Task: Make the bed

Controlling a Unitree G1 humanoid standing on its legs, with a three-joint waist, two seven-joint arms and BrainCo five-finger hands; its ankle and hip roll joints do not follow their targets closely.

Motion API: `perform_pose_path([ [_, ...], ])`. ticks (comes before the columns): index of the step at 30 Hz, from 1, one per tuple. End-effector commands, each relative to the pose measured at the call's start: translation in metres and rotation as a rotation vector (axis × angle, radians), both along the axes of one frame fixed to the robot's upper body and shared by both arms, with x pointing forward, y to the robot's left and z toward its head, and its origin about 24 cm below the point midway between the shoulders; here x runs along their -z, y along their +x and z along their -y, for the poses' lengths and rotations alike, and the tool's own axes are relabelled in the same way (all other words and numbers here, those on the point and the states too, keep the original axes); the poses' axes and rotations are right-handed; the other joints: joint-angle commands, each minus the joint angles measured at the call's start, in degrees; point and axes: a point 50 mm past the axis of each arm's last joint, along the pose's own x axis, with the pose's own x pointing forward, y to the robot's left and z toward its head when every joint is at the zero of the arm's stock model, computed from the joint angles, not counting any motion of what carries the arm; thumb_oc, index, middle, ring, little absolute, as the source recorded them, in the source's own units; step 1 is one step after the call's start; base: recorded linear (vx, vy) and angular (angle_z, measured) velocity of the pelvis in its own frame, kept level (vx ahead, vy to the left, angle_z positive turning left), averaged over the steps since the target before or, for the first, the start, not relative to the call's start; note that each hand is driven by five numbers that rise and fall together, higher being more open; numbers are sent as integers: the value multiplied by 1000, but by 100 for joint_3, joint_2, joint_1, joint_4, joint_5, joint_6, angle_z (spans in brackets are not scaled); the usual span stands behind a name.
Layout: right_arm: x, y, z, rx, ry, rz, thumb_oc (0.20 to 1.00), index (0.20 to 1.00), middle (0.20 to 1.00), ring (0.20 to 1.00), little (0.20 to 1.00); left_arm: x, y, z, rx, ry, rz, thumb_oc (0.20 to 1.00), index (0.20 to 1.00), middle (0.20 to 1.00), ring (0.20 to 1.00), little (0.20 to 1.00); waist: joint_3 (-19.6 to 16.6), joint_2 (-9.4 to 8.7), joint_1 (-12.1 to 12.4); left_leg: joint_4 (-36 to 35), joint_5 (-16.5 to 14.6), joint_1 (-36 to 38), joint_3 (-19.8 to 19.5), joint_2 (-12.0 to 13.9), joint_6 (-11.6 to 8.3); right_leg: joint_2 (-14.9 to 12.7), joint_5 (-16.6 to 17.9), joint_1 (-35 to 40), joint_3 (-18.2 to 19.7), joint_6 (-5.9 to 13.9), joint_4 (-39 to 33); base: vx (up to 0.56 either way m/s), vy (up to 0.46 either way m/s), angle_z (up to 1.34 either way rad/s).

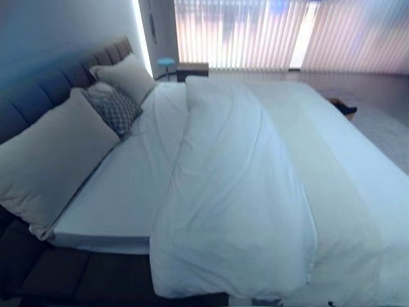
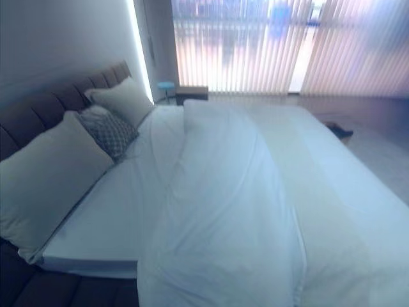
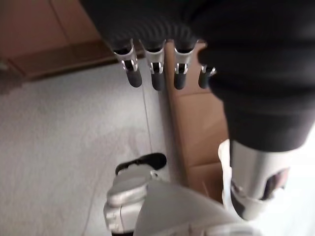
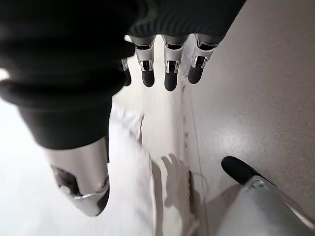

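A white duvet lies rumpled across the bed, its upper edge drawn back from the pillows, leaving the bare sheet showing on the left side. Against the padded headboard lean a large white pillow, a small patterned cushion and a second white pillow. My left hand hangs over the floor, fingers straight, holding nothing. My right hand hangs open beside the duvet's drooping edge, apart from it.
Vertical blinds cover the window behind the bed. A bedside table with a small blue round thing stands at the far corner. A dark object lies on the floor at the right. Smooth grey floor lies beneath my left hand.
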Motion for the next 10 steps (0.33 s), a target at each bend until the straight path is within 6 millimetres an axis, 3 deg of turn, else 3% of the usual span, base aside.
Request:
perform_pose_path([
  [1,0,29,-13,1,49,63,1000,1000,1000,1000,1000,-5,26,-5,-40,-1,101,1000,1000,1000,1000,1000,153,-76,193,-152,211,-9,47,59,89,-27,615,205,-186,209,-711,0,0,0],
  [10,-2,40,-16,-9,54,101,1000,1000,1000,1000,1000,-7,35,-4,4,-12,142,1000,1000,1000,1000,1000,-9,-124,199,-71,118,108,102,-24,191,-77,727,242,-67,161,-742,-27,5,-4],
])
